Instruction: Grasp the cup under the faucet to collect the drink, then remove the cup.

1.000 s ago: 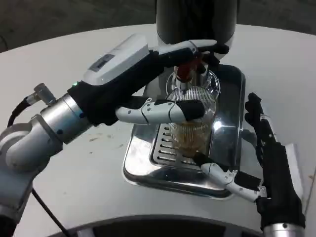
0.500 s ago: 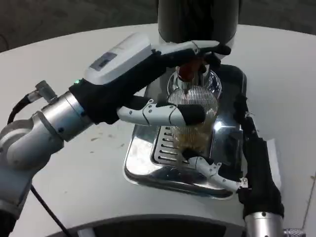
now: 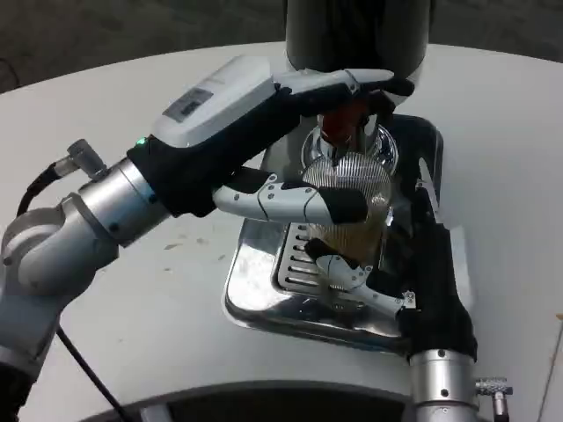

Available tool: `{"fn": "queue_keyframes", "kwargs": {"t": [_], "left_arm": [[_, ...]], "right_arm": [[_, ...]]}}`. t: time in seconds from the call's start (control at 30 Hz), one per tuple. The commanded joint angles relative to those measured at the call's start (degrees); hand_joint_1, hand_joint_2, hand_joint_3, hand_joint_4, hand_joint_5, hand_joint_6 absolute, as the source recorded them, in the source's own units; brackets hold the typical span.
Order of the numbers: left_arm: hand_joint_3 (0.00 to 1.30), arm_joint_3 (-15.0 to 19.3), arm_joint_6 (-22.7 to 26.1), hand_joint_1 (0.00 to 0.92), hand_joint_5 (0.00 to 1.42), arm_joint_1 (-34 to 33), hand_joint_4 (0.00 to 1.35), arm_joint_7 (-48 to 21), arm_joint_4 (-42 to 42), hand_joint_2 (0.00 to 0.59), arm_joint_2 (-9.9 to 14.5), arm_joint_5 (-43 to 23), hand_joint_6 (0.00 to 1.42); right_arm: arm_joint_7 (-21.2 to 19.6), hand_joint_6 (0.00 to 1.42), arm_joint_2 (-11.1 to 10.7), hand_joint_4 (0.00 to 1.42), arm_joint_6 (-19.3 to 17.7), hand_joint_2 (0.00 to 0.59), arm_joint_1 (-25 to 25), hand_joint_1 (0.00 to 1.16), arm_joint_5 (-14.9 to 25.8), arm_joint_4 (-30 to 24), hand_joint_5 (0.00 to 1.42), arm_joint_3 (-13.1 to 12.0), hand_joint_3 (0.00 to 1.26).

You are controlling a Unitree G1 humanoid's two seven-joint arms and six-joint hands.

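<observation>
A ribbed clear cup (image 3: 352,189) with amber drink in its lower part stands on the drip tray's grate, under the red-tipped faucet (image 3: 339,130) of the dark dispenser (image 3: 356,35). My left hand (image 3: 229,110) reaches in from the left. Its fingers (image 3: 352,83) rest on the faucet's lever, and its thumb (image 3: 290,200) lies across the front of the cup. My right hand (image 3: 431,264) comes from below right and is open around the cup, with the thumb (image 3: 347,272) against the cup's lower front and its dark fingers at the cup's right side.
The shiny steel drip tray (image 3: 255,290) stands on the white round table (image 3: 132,290). A black cable (image 3: 70,360) hangs below my left forearm. The table's near edge curves along the bottom of the picture.
My right hand has moved in from the right, still open, around the cup, its thumb sliding up to the cup's base. The left hand stays on the lever.
</observation>
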Motion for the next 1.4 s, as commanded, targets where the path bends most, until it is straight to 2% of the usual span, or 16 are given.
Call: {"fn": "queue_keyframes", "kwargs": {"t": [0.03,0.57,0.9,1.4], "left_arm": [[0.24,-1.7,1.1,0.0,0.37,1.5,0.29,-1.6,2.6,0.076,0.9,3.2,0.25],[0.24,-1.9,1.1,0.0,0.37,1.1,0.29,-0.5,3.0,0.075,0.8,3.6,0.25],[0.25,-2.1,0.8,0.0,0.37,1.4,0.29,-0.5,2.4,0.079,1.0,3.9,0.25],[0.26,-2.0,-0.2,0.0,0.38,2.0,0.3,-0.7,0.8,0.08,2.0,5.1,0.25]], "right_arm": [[-1.9,0.16,2.6,0.06,-1.9,0.146,-0.8,0.96,0.2,1.6,0.07,0.4,0.05],[-3.8,0.16,3.4,0.09,-2.8,0.144,-2.7,0.95,0.3,3.9,0.1,1.2,0.06],[-5.1,0.19,3.9,0.15,-3.2,0.14,-2.9,0.97,0.3,4.0,0.17,2.0,0.09],[-5.1,0.2,4.3,0.15,-3.3,0.146,-3.0,0.96,1.7,4.2,0.17,2.6,0.1]]}}
